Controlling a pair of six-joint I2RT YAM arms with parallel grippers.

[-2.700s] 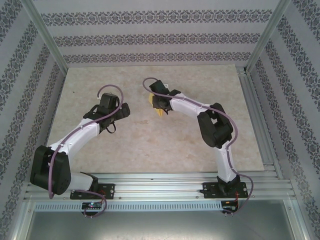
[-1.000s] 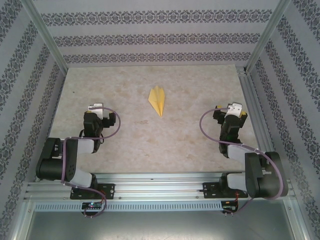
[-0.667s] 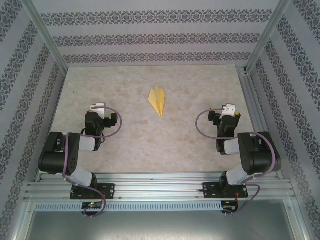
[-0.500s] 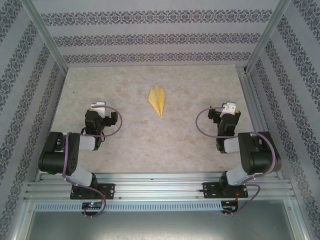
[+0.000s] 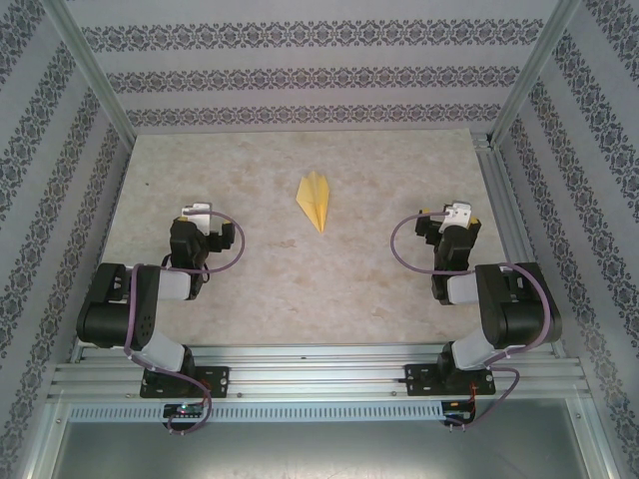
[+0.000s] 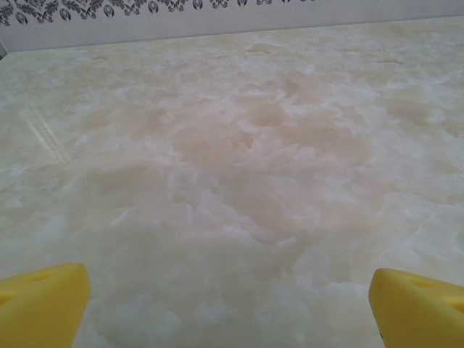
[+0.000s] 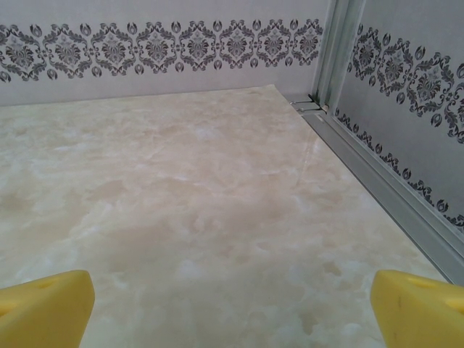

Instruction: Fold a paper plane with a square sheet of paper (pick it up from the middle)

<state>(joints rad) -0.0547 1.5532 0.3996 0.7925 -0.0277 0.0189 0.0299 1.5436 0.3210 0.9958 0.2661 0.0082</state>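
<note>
The square sheet of paper lies folded as a slim yellow paper plane (image 5: 316, 200) with a centre crease, flat on the table's far middle, its point toward the arms. My left gripper (image 5: 196, 214) hovers low over the table's left side, well apart from the plane. My right gripper (image 5: 457, 216) hovers over the table's right side, equally far from it. In the left wrist view the gripper (image 6: 232, 308) is open, its yellow fingertips (image 6: 40, 301) wide apart over bare table. In the right wrist view the gripper (image 7: 232, 308) is open too, nothing between its fingertips (image 7: 420, 304).
The marbled beige table (image 5: 300, 279) is ringed by patterned walls (image 5: 300, 75). An aluminium rail (image 7: 377, 174) runs along the right edge, close to my right gripper. A metal frame (image 5: 319, 364) holds both arm bases at the near edge.
Earlier both arms reached to the table's middle, the right gripper at the plane. They have since drawn back to the table's left and right sides, leaving the plane lying free. Nothing moved in the last half second.
</note>
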